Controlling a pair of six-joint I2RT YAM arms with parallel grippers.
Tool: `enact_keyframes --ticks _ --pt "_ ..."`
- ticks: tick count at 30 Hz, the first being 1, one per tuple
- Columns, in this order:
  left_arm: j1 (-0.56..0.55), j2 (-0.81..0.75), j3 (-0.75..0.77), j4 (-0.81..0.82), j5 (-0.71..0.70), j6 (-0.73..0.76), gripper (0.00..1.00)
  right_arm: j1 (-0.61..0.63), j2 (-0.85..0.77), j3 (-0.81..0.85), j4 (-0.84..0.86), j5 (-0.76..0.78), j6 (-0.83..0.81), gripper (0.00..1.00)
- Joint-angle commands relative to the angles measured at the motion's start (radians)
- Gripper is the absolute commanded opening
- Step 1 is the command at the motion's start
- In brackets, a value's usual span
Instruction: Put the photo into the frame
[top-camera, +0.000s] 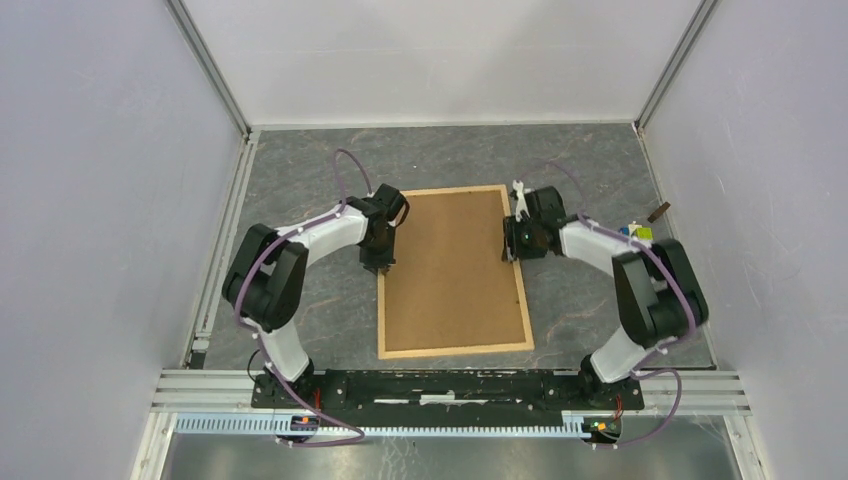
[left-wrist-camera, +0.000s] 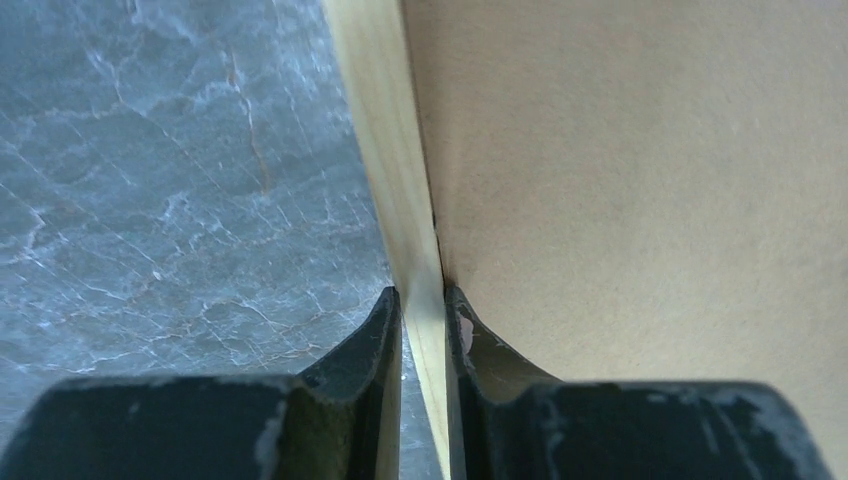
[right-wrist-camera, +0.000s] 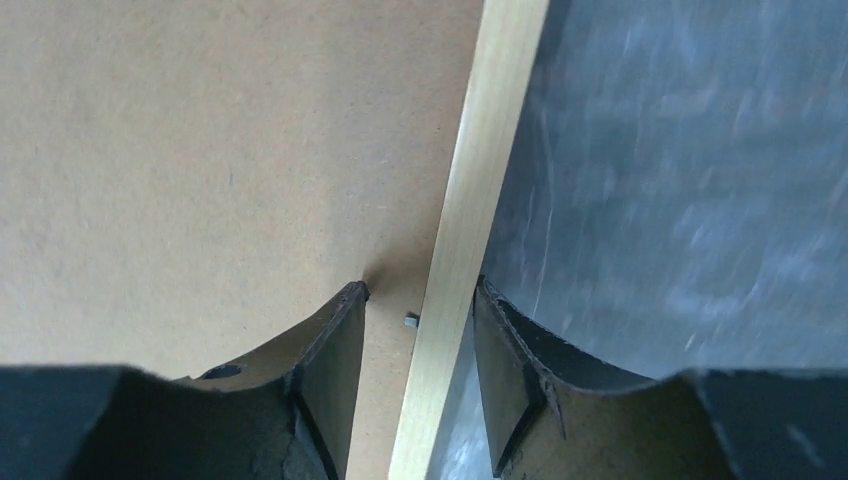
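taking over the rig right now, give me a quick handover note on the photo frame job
left gripper: shut on the left rail of the frame.
right gripper: open, astride the right rail, not clamping it.
frame: flat on the table, back side up, with the brown board filling it.
photo: not in view; it may be under the board, cannot tell.
done: the board looks seated in the frame.
left: confirm the photo is inside, then probably secure the back and let go.
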Motion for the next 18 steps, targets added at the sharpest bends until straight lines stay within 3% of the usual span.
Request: enact_keyframes --ticks 1,7,8,10,11,12,15,18 --pt "0.052 0.177 0.114 0.12 0.007 0.095 0.02 0.095 -0.186 -0.232 0.121 -0.199 0.181 0.48" --pt "0.128 0.312 0.464 -0.016 -0.071 0.166 0.05 0.233 -0.36 -0.446 0.366 -0.27 0.377 0.52" --pt "0.127 0.314 0.528 -0.061 -0.099 0.176 0.1 0.229 -0.377 -0.446 0.337 -0.235 0.358 0.54" --pt "0.127 0.274 0.57 -0.105 -0.132 0.186 0.41 0.197 -0.396 -0.384 0.191 -0.109 0.244 0.59" --pt "0.126 0.229 0.556 -0.116 -0.137 0.179 0.56 0.177 -0.405 -0.347 0.13 -0.048 0.191 0.6" --pt "0.126 0.174 0.514 -0.121 -0.13 0.169 0.65 0.154 -0.411 -0.302 0.092 0.011 0.13 0.63" --pt "0.118 -0.019 0.306 -0.102 -0.09 0.122 0.8 0.073 -0.413 -0.197 0.041 0.111 0.027 0.69" --pt "0.102 -0.253 0.07 -0.081 -0.042 0.041 0.85 -0.006 -0.35 -0.097 0.037 0.115 -0.009 0.71"
